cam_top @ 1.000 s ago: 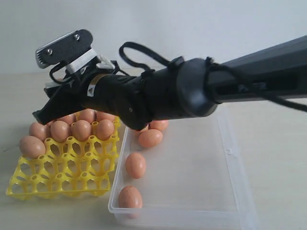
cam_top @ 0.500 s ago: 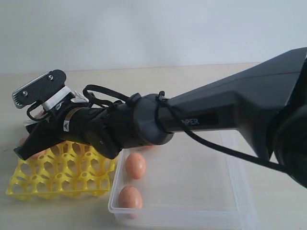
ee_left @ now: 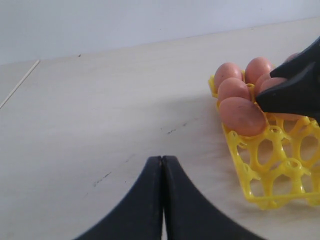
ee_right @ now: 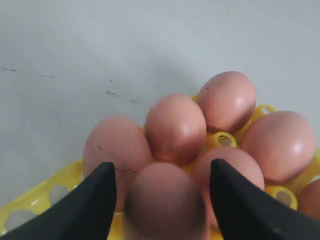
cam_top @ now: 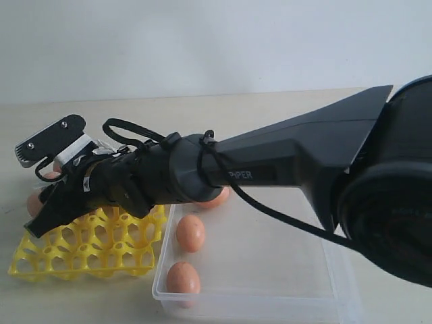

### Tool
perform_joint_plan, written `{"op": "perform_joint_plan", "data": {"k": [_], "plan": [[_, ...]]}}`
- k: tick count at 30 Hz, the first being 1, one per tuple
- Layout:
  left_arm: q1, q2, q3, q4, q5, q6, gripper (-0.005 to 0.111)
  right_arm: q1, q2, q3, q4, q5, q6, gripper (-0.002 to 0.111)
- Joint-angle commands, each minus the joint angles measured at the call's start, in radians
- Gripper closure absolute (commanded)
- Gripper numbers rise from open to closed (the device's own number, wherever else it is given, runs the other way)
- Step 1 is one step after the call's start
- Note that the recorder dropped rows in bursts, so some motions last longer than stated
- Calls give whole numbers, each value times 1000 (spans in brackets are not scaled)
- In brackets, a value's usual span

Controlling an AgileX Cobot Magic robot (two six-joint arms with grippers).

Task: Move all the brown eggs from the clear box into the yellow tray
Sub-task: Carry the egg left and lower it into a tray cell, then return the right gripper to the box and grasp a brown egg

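Note:
My right gripper (ee_right: 161,165) hangs low over the yellow tray (ee_right: 47,192), opening around a brown egg (ee_right: 165,202) that sits between its two black fingers (ee_right: 97,192). Several brown eggs (ee_right: 175,127) fill the cups just beyond it. In the exterior view the right gripper (cam_top: 37,226) reaches across to the left part of the yellow tray (cam_top: 88,251). The clear box (cam_top: 270,270) holds three visible eggs (cam_top: 191,233). My left gripper (ee_left: 162,160) is shut and empty over bare table beside the tray (ee_left: 265,170); the exterior view does not show it.
The right arm (cam_top: 270,169) stretches over the box's far left corner and hides most of the tray's filled rows. The right gripper's fingers (ee_left: 295,90) show above the tray's eggs (ee_left: 241,116) in the left wrist view. Light wooden table (ee_left: 100,100) lies left of the tray.
The right arm has swung left and down, from above the tray's back rows to low over its left side, carrying the egg. The left gripper's earlier state is not shown.

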Motion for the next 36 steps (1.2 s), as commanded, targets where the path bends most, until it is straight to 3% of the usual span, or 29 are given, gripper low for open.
{"op": "perform_joint_plan", "data": {"k": [1,10,21,26,36], "plan": [[-6,-6,-4,-2,-9,-5,107,2,-19,-9,0,16,1,46],[-6,-6,-4,-2,-9,-5,107,-18,-237,77,-68,125,-15,46],[-6,-6,-4,-2,-9,-5,107,-117,-383,171,-165,841,244,50],[-6,-6,-4,-2,-9,-5,107,-140,-383,224,-157,858,276,50],[-6,-6,-4,-2,-9,-5,107,-145,-357,286,-143,703,312,50]]}}
